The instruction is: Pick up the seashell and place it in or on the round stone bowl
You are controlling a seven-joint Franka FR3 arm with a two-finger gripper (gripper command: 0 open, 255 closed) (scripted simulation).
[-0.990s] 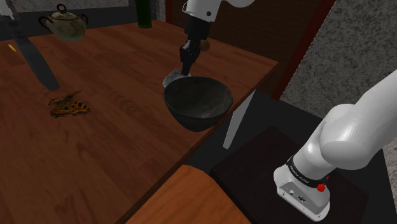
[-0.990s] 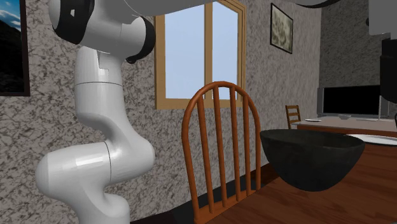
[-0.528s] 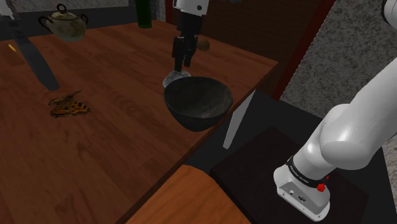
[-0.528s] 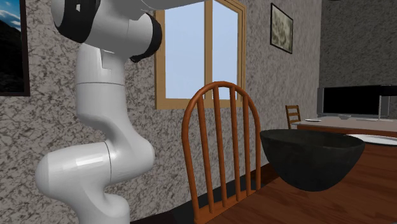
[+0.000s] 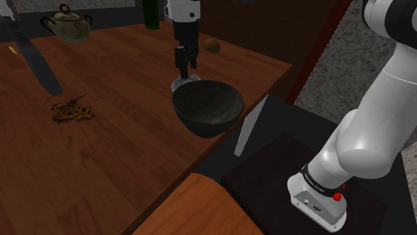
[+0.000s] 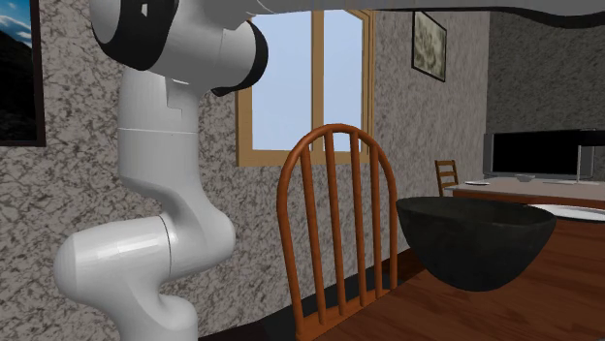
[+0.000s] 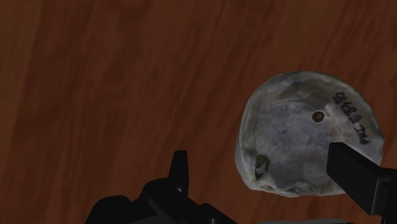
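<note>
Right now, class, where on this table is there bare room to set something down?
Free: the bare table between the speckled brown object and the dark bowl, down to the near edge; also between the lidded pot and the pincer. Crowded: at the bowl's far rim, where the grey seashell lies below the open pincer.

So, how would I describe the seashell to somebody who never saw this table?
Start at the brown wooden table and find the dark round bowl. The seashell lies beside it, under the black fingers. It alone is pale grey, with a small hole and black writing.
</note>
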